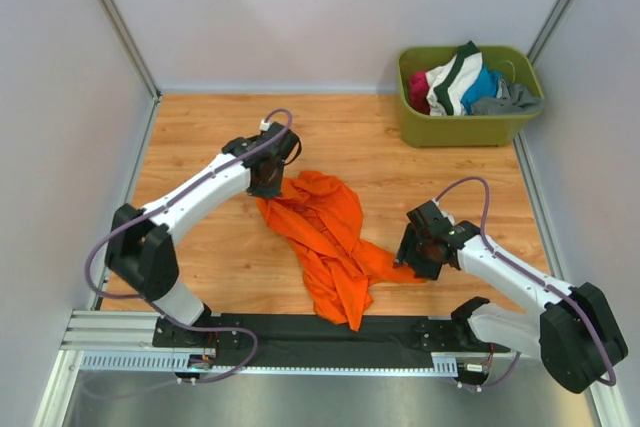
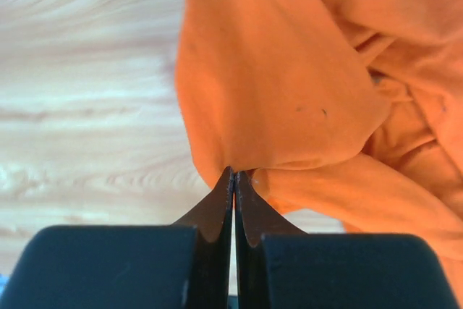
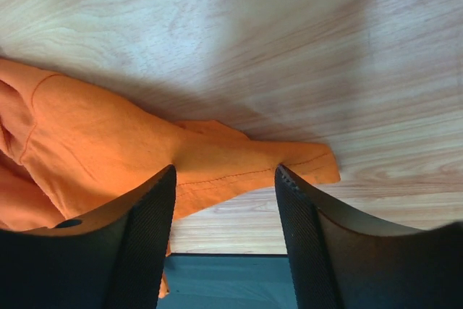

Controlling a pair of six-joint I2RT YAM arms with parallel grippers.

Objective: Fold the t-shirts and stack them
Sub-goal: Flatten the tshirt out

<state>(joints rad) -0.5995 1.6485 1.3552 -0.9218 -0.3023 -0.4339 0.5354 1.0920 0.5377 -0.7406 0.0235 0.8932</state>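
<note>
My left claw (image 2: 234,179) is pressed together, pinching an edge of the bright orange t-shirt (image 1: 325,237) between its tips. My right claw (image 3: 224,171) is spread, one finger on each side of a narrow end of the same shirt. The shirt lies crumpled on the wooden counter (image 1: 220,247) between my two arms. More clothes sit bunched in the green tub (image 1: 465,127) at the far right corner.
</note>
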